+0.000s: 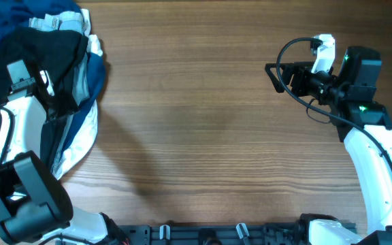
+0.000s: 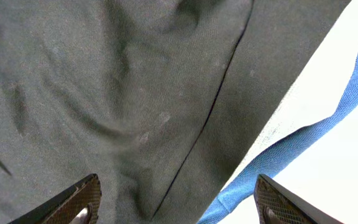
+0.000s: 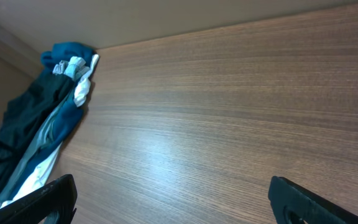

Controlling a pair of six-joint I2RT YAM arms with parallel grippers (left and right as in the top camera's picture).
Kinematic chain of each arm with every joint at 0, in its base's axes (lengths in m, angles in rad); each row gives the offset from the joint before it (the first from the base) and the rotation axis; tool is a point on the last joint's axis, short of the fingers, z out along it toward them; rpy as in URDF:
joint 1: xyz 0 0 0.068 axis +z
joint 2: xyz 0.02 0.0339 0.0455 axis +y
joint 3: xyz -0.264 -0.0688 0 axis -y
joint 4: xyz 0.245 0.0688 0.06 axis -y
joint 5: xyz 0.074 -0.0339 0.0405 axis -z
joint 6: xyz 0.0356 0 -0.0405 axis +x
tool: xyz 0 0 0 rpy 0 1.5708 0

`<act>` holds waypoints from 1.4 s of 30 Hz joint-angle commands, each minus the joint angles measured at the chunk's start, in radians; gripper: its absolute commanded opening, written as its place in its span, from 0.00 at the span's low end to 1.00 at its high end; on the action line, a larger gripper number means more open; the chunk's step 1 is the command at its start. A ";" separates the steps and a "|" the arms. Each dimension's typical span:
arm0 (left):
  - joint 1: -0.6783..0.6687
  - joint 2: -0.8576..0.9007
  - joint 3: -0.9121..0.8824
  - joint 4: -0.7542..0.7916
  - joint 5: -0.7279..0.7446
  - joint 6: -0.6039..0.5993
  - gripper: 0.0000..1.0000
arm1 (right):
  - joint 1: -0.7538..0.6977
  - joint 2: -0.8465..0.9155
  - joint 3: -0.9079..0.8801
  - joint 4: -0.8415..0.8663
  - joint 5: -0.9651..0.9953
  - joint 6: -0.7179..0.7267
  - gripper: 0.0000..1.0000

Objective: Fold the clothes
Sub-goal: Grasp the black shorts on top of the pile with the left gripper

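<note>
At the left edge of the table (image 1: 216,136) the black shorts (image 1: 46,47) lie crumpled and unfolded atop a heap of garments (image 1: 80,133), with the left gripper (image 2: 179,202) spread wide over them holding nothing visible and the right gripper (image 3: 176,199) wide open and empty.

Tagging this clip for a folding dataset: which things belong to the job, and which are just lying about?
Job: plain black fabric shorts; left gripper, open above them; right gripper, open.
Lying about: dark blue garment; white cloth with blue trim; wooden table.
</note>
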 commanded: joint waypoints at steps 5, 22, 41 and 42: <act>0.005 0.047 -0.008 0.013 -0.039 -0.003 0.68 | 0.005 0.011 0.023 0.005 -0.023 0.006 1.00; 0.005 0.048 -0.008 0.063 -0.113 -0.006 0.24 | 0.005 0.011 0.023 -0.005 -0.023 0.002 1.00; -0.097 -0.076 0.270 -0.054 0.284 -0.055 0.04 | -0.019 -0.035 0.024 0.164 -0.072 0.060 1.00; -0.132 -0.091 0.298 -0.062 0.311 -0.055 0.04 | -0.031 -0.051 0.024 0.190 -0.077 0.061 1.00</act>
